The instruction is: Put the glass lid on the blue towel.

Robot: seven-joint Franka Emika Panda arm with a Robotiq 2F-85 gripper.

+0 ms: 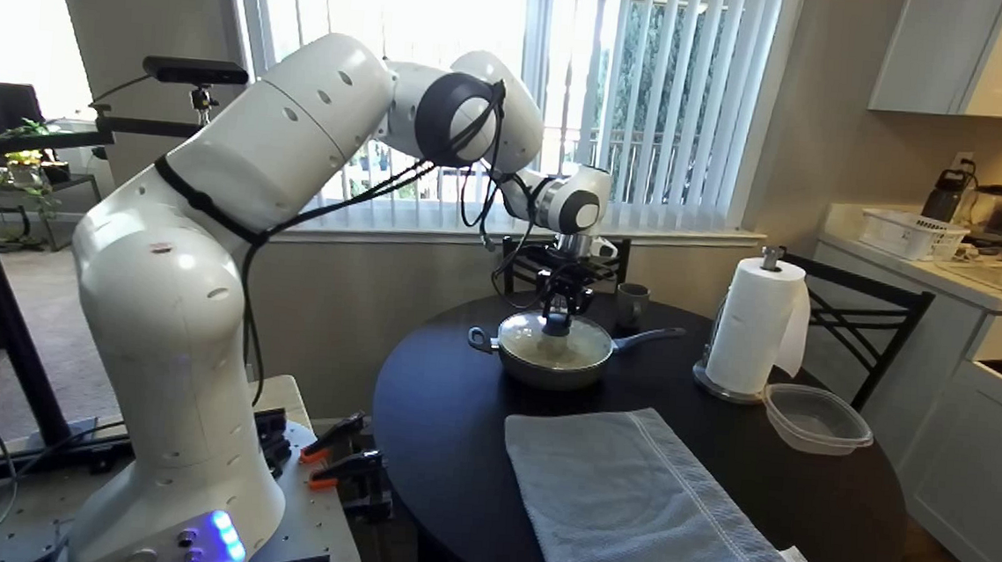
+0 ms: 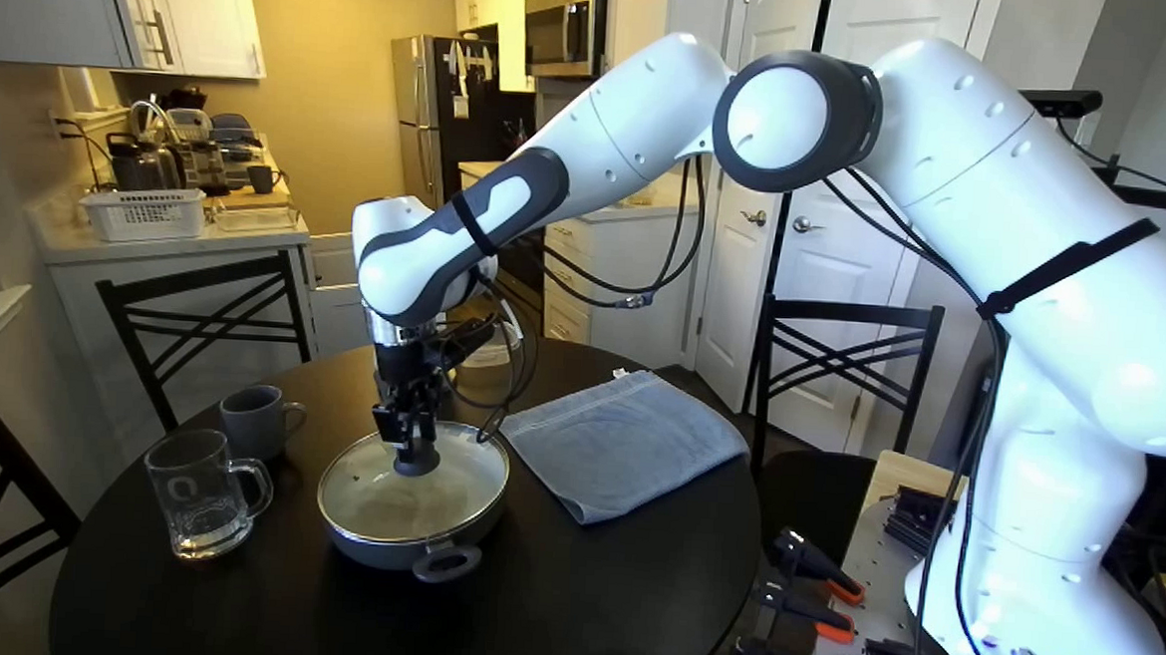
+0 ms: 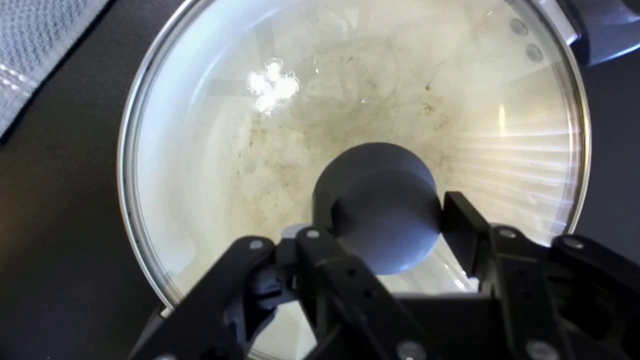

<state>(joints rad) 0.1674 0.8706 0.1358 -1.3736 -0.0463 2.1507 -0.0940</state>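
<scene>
Glass lid (image 3: 350, 125), quantity one, is seated on a single frying pan (image 1: 553, 375) on the round table (image 1: 447, 427). Gripper (image 3: 392, 212) stands directly above it; its two fingers (image 3: 462, 227) are on opposite sides of the one knob (image 3: 385, 215), and the jaws are partly open around that knob. One blue towel (image 2: 637, 445) lies spread near the pan, its upper face exposed and wider than the lid. A strip of the dark table separates the towel edge from the pan; one towel corner reaches close to the table edge. Both exterior views show one grey mug (image 2: 255, 422). One glass mug (image 2: 200, 497) is distinct in an exterior view only. One paper towel roll (image 1: 754, 325) and, just beside it, one plastic container (image 1: 813, 419) show whole in an exterior view. The pan's long handle (image 1: 651, 337) extends in an exterior view; the wrist view alone shows its two rivets (image 3: 518, 26), through the glass.
</scene>
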